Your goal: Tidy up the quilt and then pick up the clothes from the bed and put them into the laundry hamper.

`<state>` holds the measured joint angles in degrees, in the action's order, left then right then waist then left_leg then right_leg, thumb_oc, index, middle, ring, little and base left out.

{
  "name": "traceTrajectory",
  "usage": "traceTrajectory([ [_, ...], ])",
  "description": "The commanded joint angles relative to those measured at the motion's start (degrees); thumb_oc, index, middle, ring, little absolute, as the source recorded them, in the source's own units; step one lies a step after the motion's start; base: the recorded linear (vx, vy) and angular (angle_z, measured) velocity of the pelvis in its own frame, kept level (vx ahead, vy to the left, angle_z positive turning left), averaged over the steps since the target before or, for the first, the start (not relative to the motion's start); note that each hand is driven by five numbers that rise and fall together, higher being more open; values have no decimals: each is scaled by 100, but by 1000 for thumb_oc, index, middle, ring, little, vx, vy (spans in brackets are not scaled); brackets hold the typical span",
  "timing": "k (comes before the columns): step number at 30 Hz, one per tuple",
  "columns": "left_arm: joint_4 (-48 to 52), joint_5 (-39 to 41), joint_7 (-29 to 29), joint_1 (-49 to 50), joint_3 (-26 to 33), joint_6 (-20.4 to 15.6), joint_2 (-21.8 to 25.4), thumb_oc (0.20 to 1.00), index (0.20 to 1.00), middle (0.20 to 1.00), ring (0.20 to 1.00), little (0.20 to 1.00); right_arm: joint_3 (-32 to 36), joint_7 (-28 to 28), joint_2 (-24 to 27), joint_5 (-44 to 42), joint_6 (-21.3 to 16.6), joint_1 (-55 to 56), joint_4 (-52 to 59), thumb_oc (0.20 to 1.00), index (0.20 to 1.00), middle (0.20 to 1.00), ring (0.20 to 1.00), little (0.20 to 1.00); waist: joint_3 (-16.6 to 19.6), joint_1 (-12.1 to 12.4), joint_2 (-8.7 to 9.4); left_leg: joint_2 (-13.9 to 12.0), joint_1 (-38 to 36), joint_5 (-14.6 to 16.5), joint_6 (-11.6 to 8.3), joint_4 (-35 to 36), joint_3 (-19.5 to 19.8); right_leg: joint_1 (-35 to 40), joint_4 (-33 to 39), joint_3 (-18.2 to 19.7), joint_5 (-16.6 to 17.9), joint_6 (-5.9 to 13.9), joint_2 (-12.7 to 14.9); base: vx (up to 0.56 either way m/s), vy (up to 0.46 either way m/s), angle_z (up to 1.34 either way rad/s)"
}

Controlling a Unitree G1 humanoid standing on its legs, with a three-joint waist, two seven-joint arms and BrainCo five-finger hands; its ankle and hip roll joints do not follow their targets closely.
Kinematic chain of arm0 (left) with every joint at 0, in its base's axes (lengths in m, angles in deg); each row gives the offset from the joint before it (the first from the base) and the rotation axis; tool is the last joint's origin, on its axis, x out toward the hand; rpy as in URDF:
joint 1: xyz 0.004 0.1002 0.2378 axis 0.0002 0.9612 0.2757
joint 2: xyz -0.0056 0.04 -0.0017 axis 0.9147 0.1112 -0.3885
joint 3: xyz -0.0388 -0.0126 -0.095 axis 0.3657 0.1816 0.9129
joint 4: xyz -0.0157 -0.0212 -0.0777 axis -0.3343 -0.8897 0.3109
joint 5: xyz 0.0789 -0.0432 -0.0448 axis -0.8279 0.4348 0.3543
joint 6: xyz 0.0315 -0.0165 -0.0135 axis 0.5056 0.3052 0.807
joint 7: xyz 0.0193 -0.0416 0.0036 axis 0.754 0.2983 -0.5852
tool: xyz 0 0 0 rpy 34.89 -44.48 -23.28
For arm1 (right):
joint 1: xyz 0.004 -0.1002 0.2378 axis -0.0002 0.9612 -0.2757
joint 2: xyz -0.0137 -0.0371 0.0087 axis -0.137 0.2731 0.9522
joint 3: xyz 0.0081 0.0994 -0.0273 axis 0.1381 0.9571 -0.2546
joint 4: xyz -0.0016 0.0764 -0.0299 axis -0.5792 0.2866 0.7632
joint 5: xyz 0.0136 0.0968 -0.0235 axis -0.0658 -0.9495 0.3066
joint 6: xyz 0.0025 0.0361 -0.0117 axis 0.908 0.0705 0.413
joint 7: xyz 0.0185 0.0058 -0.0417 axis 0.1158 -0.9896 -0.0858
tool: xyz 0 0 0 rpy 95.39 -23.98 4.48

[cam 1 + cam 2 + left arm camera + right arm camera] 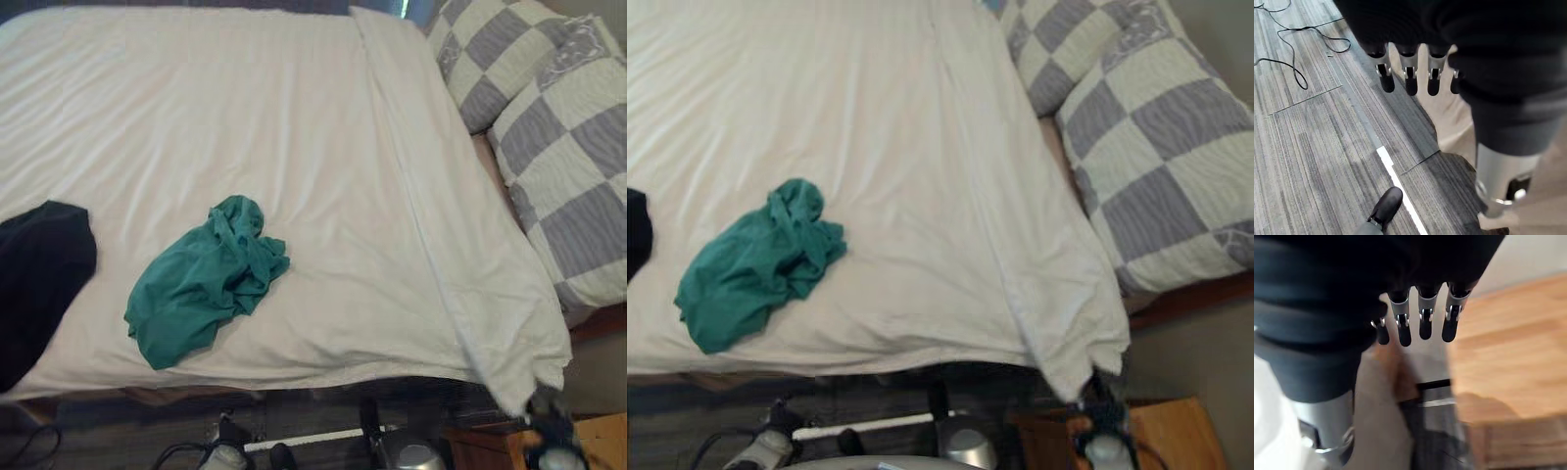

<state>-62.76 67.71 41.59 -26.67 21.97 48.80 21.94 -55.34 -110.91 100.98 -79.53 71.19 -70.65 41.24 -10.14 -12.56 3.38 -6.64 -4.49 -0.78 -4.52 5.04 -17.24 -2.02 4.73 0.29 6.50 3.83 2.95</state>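
A white quilt (245,147) lies spread flat over the bed (88,397), smoothed across most of its surface with shallow creases running toward the near edge. Its right border forms a long folded band from the far side down to the near right corner (519,377), which droops off the edge of the mattress. Just below that hanging corner, the right robot hand (549,431) shows at the near right, close beside the cloth; whether it touches the quilt cannot be told from the head views. In its own wrist view the right robot hand (1415,328) has its fingers straight and side by side, slightly apart, with nothing between them; past them lie a wooden nightstand (1508,382) and a pale fold of bedding.

A crumpled teal-green garment (206,279) sits on the quilt, near the near edge and left of centre. A black garment (39,274) lies at the far left of the bed, a short gap from the green one and partly cut off by the view's edge. Two grey-and-cream checked pillows (568,186) rest at the right side of the bed, beside the quilt's folded band.

The left robot hand (1410,73) hangs over the grey carpeted floor (1317,156), fingers extended and relaxed, holding nothing, with the bed's pale edge behind them.
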Motion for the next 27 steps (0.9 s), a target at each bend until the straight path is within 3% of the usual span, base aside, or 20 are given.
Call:
traceTrajectory([
  [1, -395, 340, -99, 100, 35, 130, 172, 1000, 1000, 1000, 1000, 1000, 452, -581, 464, -522, -159, -371, 88, 1000, 1000, 1000, 1000, 1000, 195, 83, 39, -182, -18, 326, -224, -361, 181, -264, -586, 49, -697, 746, 423, 38, 60, -11],
  [5, -466, 377, -119, 138, 15, 102, 166, 1000, 1000, 1000, 1000, 1000, 969, -1064, 1024, -491, -273, -621, 446, 1000, 1000, 1000, 1000, 1000, 209, 130, 87, -159, -97, 379, -200, -353, 201, -216, -606, 69, -700, 770, 442, 25, 37, -8],
  [6, -487, 356, -130, 136, 7, 108, 163, 1000, 1000, 1000, 1000, 1000, 1039, -1135, 1142, -362, -323, -666, 728, 200, 200, 200, 200, 200, 191, 151, 103, -154, -109, 389, -195, -354, 210, -200, -606, 68, -706, 766, 446, 0, 0, 0],
  [10, -521, 128, -33, 202, -64, 107, 252, 1000, 1000, 1000, 1000, 1000, 932, -1216, 1846, 340, -599, -1497, 1994, 200, 200, 200, 200, 200, 42, 412, 109, -161, -41, 406, -193, -409, 323, -212, -615, 7, -753, 736, 483, -17, -22, 5],
  [16, -388, 79, 22, -26, -418, 72, 442, 1000, 1000, 1000, 1000, 1000, -210, -1068, 2400, 380, -489, -3257, 1915, 200, 200, 200, 200, 200, -429, 747, -51, -141, 395, 314, -237, -620, 557, -471, -867, -135, -838, 678, 542, -95, -55, 31],
  [18, -341, 99, 31, -63, -487, 42, 446, 1000, 1000, 1000, 1000, 1000, -396, -1050, 2433, 393, -463, -3512, 1812, 200, 200, 200, 200, 200, -542, 766, -93, -129, 527, 330, -235, -744, 596, -598, -1014, -152, -873, 662, 543, -126, -23, 31],
  [21, -108, 387, -28, -275, -685, -78, 479, 1000, 1000, 1000, 1000, 1000, -754, -1118, 2301, 168, -413, -4051, 1158, 200, 200, 200, 200, 200, -961, 795, -206, -179, 1211, 468, -259, -1482, 729, -1175, -1729, -139, -1075, 632, 574, -225, -29, 20],
  [26, 26, 568, -135, -424, -683, -136, 547, 1000, 1000, 1000, 1000, 1000, -478, -1310, 2086, -23, -467, -3660, 644, 200, 200, 200, 200, 200, -1155, 694, -282, -250, 1876, 688, -248, -2278, 829, -1753, -2423, -113, -1253, 595, 609, -91, -28, 12],
  [27, 71, 604, -164, -468, -648, -135, 532, 1000, 1000, 1000, 1000, 1000, -264, -1412, 1890, -172, -495, -3306, 383, 200, 200, 200, 200, 200, -1228, 618, -290, -272, 1994, 850, -206, -2570, 802, -1919, -2681, -49, -1345, 574, 596, -55, 15, -6],
])
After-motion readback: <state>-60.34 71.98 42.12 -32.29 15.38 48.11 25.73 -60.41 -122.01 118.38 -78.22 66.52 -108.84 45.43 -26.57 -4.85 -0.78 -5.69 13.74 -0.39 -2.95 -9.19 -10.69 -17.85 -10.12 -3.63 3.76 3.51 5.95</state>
